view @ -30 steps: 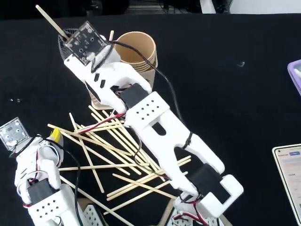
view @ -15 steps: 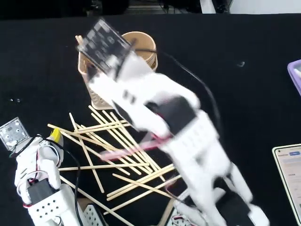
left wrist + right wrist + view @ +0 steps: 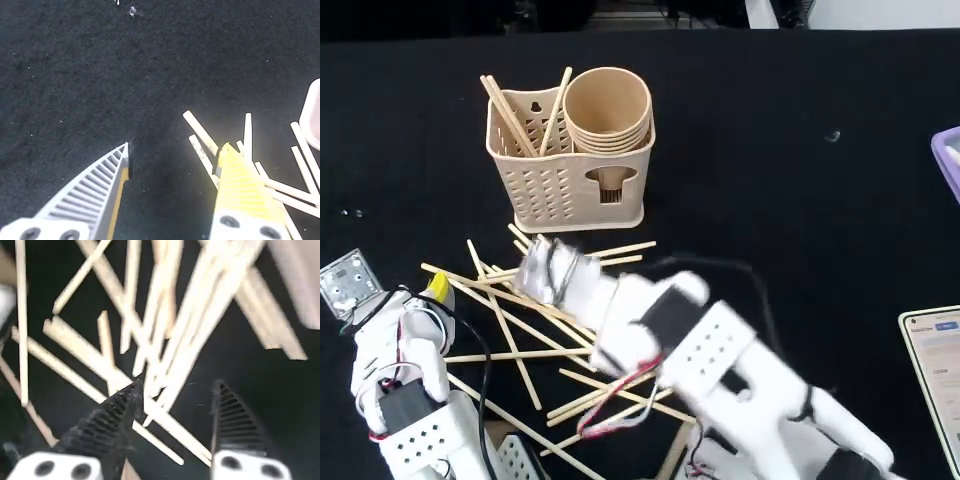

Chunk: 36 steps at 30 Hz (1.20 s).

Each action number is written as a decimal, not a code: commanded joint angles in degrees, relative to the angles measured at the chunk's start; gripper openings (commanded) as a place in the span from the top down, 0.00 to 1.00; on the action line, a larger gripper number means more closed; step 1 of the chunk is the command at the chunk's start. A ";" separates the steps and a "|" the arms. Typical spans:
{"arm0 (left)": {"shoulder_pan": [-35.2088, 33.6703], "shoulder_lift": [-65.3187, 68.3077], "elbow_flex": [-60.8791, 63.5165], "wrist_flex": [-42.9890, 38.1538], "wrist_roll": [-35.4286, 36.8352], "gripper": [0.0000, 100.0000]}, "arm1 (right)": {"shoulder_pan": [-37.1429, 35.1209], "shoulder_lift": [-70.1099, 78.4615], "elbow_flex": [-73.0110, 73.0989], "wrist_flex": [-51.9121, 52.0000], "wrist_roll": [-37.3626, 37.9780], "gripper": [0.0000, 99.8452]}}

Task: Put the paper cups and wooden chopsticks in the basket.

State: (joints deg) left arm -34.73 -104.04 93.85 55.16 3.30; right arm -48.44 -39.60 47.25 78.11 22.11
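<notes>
Here, pale wooden chopsticks (image 3: 520, 353) lie crisscrossed before the slotted beige basket (image 3: 555, 190).

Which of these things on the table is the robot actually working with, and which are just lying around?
Part of the job:
- basket
- stacked paper cups, in the basket
- chopsticks standing in the basket
- loose chopsticks scattered on the table

Just lying about:
- phone-like screen at the right edge
- purple object at the right edge
</notes>
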 commanded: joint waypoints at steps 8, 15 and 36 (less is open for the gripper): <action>0.13 -0.35 -0.48 -1.32 -0.09 0.72 | -7.91 -1.80 20.53 -15.30 2.90 0.76; -0.04 -0.35 -0.48 -1.32 -0.09 0.72 | -7.74 -1.71 29.58 -26.81 2.81 0.76; 0.13 -0.35 -0.48 -1.32 -0.09 0.72 | 10.46 -1.71 8.75 -20.40 10.11 0.99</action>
State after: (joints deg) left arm -34.73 -104.04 93.85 55.16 3.30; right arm -39.21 -40.40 60.26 57.45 31.34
